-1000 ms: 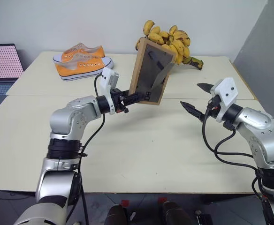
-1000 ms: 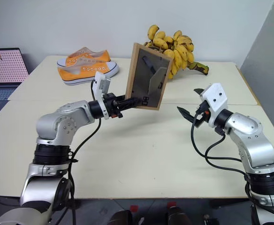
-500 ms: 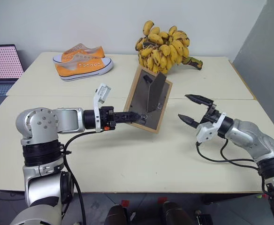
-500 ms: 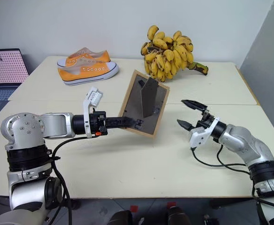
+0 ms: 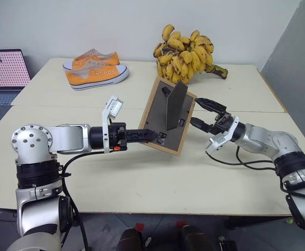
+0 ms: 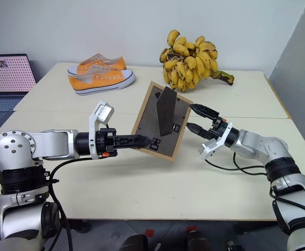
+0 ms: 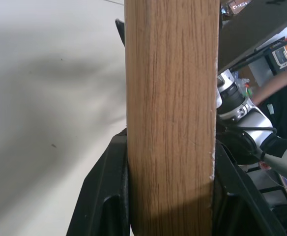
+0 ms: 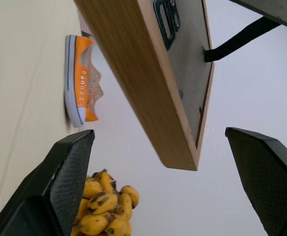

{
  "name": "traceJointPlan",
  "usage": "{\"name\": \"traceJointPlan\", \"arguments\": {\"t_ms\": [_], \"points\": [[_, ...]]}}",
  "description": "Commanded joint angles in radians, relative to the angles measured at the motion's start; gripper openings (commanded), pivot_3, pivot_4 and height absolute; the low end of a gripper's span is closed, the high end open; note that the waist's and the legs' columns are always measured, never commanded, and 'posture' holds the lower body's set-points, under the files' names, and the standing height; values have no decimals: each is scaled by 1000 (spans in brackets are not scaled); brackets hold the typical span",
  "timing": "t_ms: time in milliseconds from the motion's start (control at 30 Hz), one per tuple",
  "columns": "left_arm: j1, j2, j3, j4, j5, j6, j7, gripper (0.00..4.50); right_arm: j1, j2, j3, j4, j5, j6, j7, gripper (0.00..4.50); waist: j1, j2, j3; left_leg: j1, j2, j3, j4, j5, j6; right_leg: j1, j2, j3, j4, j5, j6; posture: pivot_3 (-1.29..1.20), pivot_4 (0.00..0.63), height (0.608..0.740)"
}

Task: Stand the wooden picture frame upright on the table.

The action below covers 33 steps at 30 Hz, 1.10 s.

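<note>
The wooden picture frame (image 5: pixel 165 116) leans tilted over the middle of the table (image 5: pixel 142 180). Its dark back and folded-out stand (image 5: pixel 175 104) face me. Its lower edge is well above the tabletop. My left gripper (image 5: pixel 156 137) reaches in from the left and is shut on the frame's lower rail. In the left wrist view the wood edge (image 7: pixel 170 123) sits clamped between the black fingers (image 7: pixel 104 196). My right gripper (image 5: pixel 194 111) is open, with its fingertips just beside the frame's right edge (image 8: pixel 143 83), apart from it.
A pair of orange sneakers (image 5: pixel 95 69) lies at the back left of the table. A big bunch of bananas (image 5: pixel 186 49) is at the back centre, behind the frame. A laptop (image 5: pixel 3 70) stands off the table's left edge. A seam (image 5: pixel 63 106) crosses the tabletop.
The left gripper has brought the frame nearer to me, rolling it. The right gripper has turned and moved left up to the frame's right edge.
</note>
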Motion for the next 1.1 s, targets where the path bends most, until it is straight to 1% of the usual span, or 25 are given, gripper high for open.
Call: {"name": "traceJointPlan", "arguments": {"t_ms": [33,367,433,467,533,667,767,800,833,1100], "points": [[-2,40,-26,-9,-133,-60,56,1294,-55,4,26,20,-16,12,-78,4492,0,0,0,0,0,0,0,0,0,0,0,0,0,0,0,0,150,740],[20,117,-128,-16,-291,-182,143,1294,-97,34,70,32,3,21,-113,4492,0,0,0,0,-1,-1,1,0,0,0,0,0,2,0,0,0,150,740],[23,129,-146,-20,-312,-203,152,1294,-100,36,71,33,8,19,-114,4134,0,0,0,0,-1,-1,1,0,0,0,-1,0,2,0,0,0,150,740],[25,135,-154,-22,-320,-212,156,1294,-102,37,71,35,13,18,-113,4092,0,0,0,0,-2,-1,1,0,1,0,-1,0,2,0,0,0,150,740],[25,146,-170,-23,-337,-230,162,1294,-105,39,72,38,17,18,-114,3496,0,0,0,0,-2,-1,1,-1,1,0,-1,0,2,0,0,0,150,740],[16,161,-202,-20,-365,-262,172,1294,-113,41,74,46,15,18,-119,2711,0,0,0,0,-3,-3,1,-1,1,0,-2,0,3,0,0,0,150,740],[15,172,-219,-26,-381,-278,177,1294,-114,40,77,46,14,18,-122,1956,0,0,0,0,-6,-5,2,-1,1,0,-3,0,4,0,0,0,150,740],[13,175,-225,-27,-386,-284,180,1294,-114,39,79,46,13,19,-125,1804,0,0,0,0,-7,-6,2,-1,2,0,-3,0,4,0,0,0,150,740],[9,177,-233,-26,-392,-291,184,1294,-114,38,81,46,11,19,-128,1671,0,0,0,0,-8,-7,2,-1,2,0,-4,-1,5,0,0,0,150,740],[-8,189,-263,-38,-408,-326,197,1294,-113,38,90,56,9,47,-128,1524,0,0,0,0,-12,-8,3,-1,2,0,-8,-3,8,-1,1,0,150,740]]}}
